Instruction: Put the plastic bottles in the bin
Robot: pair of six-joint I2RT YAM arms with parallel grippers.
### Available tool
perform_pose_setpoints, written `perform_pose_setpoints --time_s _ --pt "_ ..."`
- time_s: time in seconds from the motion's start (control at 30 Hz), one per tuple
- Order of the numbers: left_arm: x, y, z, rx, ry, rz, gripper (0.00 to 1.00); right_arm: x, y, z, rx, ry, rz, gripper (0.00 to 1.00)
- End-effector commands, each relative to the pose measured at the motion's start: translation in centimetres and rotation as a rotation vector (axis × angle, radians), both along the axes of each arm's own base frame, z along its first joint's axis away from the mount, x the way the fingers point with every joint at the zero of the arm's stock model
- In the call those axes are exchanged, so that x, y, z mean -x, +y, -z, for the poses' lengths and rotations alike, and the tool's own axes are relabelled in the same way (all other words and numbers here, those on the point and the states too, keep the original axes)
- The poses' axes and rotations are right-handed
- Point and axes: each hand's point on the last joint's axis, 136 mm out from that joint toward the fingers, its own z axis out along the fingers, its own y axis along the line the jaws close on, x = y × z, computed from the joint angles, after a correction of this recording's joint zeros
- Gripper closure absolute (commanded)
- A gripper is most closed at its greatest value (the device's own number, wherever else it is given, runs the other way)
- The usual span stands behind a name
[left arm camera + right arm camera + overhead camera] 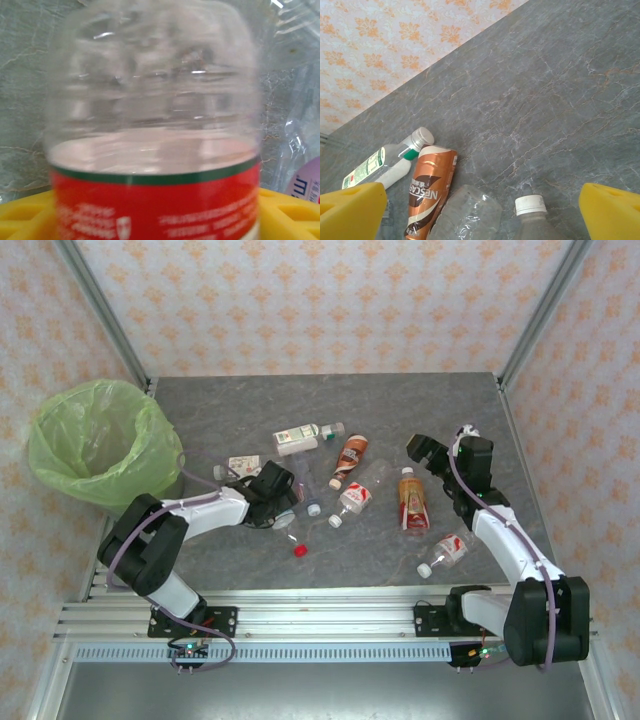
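Note:
The lime-green lined bin (95, 440) stands at the far left. My left gripper (280, 505) is low over the table, its yellow pads (25, 215) spread wide on either side of a clear red-labelled bottle (155, 150) that sits deep between them. A purple-labelled bottle (307, 180) lies beside it. My right gripper (482, 215) hangs open and empty above a brown Nescafe bottle (427, 187), a crushed clear bottle (467, 215) and a white-capped bottle (530, 207). More bottles lie at mid table: white-green (300, 439), red-labelled (355, 498), orange-brown (411, 500), and red-labelled near the right arm (447, 552).
The red cap (299, 550) on the clear bottle at the left gripper lies near the front of the grey table (250, 405). A small white-labelled bottle (240, 465) lies between the left gripper and the bin. Patterned walls close in the back and both sides.

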Motion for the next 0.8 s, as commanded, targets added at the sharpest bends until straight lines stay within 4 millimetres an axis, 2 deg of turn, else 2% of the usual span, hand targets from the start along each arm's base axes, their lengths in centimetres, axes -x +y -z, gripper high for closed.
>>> perform_pose_setpoints --time_s 0.0,0.13,0.27,0.37,0.47,0.6,0.77 --pt "-0.1 0.1 0.8 -0.025 -0.008 0.031 0.3 -0.8 1.0 -2.7 -0.046 -0.069 -0.028 0.01" --pt "-0.2 0.0 0.1 -0.025 -0.032 0.069 0.36 -1.0 1.4 -3.1 -0.055 -0.075 -0.035 0.01" --pt "-0.4 0.2 -0.8 -0.037 -0.068 0.085 0.36 -1.1 2.0 -3.5 -0.066 -0.089 -0.044 0.01" --pt "-0.8 0.4 -2.2 -0.056 -0.102 0.096 0.36 -1.2 2.8 -3.9 -0.071 -0.095 -0.077 0.01" --pt "-1.1 0.9 -3.9 -0.088 -0.136 0.105 0.38 -0.8 5.3 -5.2 -0.082 -0.171 -0.203 0.01" --pt "-1.7 1.4 -6.2 -0.123 -0.189 0.107 0.39 -0.3 8.4 -6.4 -0.049 -0.248 -0.289 0.01" --pt "-2.2 1.5 -8.9 -0.128 -0.236 0.106 0.41 -0.4 11.6 -5.6 -0.005 -0.236 -0.355 0.01"
